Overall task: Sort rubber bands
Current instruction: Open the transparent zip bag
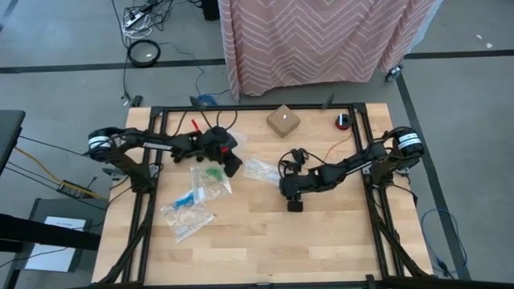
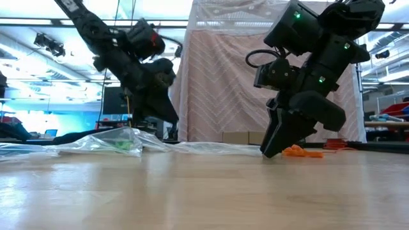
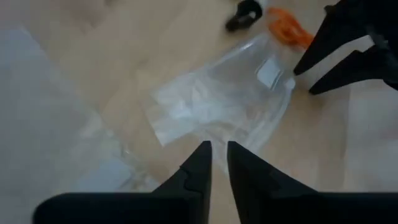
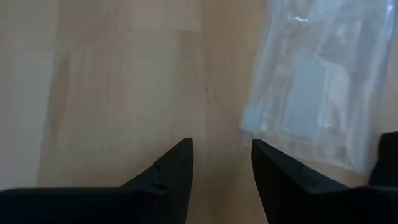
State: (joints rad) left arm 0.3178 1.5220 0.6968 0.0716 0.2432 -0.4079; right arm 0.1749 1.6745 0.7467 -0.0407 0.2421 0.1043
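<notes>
Orange rubber bands (image 3: 285,25) (image 2: 300,151) lie in a small heap on the wood beside my right gripper (image 2: 273,148). A dark piece (image 3: 244,16), perhaps a black band, lies close to them. A green band (image 1: 213,172) (image 2: 119,144) shows inside one clear zip bag (image 1: 210,178), and a blue one (image 1: 189,197) inside another bag (image 1: 186,213). My left gripper (image 3: 217,152) (image 1: 233,165) hangs above the near edge of a third clear bag (image 3: 217,106) (image 1: 261,168), open by a narrow gap with nothing in it. My right gripper (image 4: 221,155) (image 1: 294,202) is open over bare wood, fingertips low.
A small cardboard box (image 1: 283,120) and a red-and-black object (image 1: 344,120) stand at the table's far edge. The third bag (image 4: 323,81) lies beside my right gripper's fingers. Bare wood stretches along the table's near side (image 1: 265,249). A pink draped cloth (image 1: 321,40) hangs beyond the table.
</notes>
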